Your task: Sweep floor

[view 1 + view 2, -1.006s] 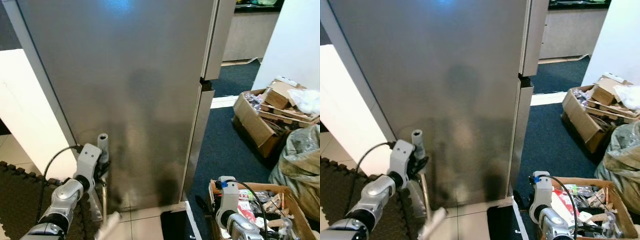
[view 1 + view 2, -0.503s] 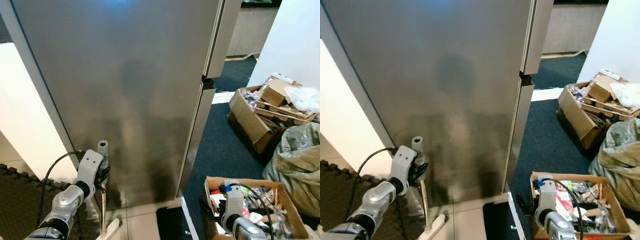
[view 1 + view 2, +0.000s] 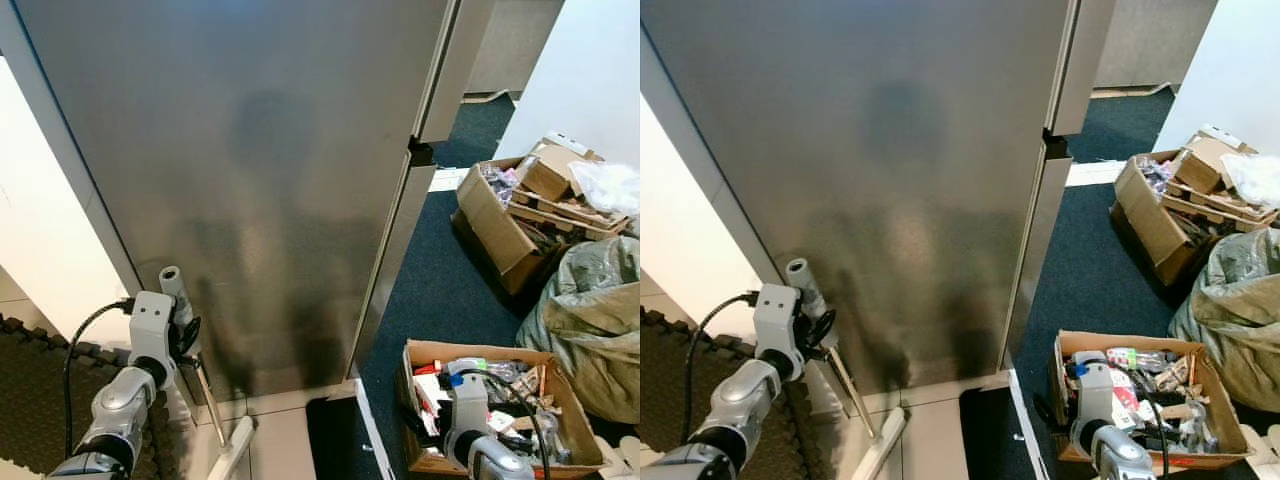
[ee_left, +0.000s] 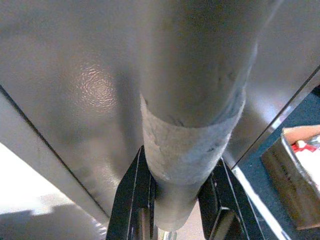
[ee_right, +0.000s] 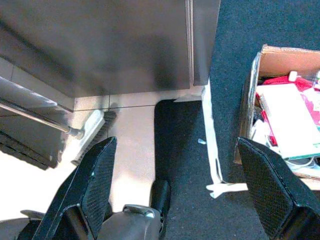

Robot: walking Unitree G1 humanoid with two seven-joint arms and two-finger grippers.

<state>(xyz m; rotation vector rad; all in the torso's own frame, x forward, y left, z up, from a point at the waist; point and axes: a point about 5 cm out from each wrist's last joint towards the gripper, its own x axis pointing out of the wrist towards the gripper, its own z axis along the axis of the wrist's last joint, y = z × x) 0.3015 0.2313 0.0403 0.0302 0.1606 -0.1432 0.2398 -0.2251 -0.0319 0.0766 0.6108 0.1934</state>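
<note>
My left gripper is shut on the broom's grey padded grip, low at the left, close to the steel fridge front. In the left wrist view the grip sits between the two black fingers. The thin metal shaft slants down and to the right, ending at the white broom head on the pale tiles. My right gripper hangs open with nothing in it, above a black floor mat. Its wrist view also catches the broom head.
A tall steel fridge stands right ahead. An open cardboard box of clutter sits on the blue carpet beside my right arm. Further right are another box and a stuffed bag. A dark foam mat lies left.
The camera has shifted. The broom handle, upright before, now tilts with its top to the left and its head further right. My left gripper still holds it.
</note>
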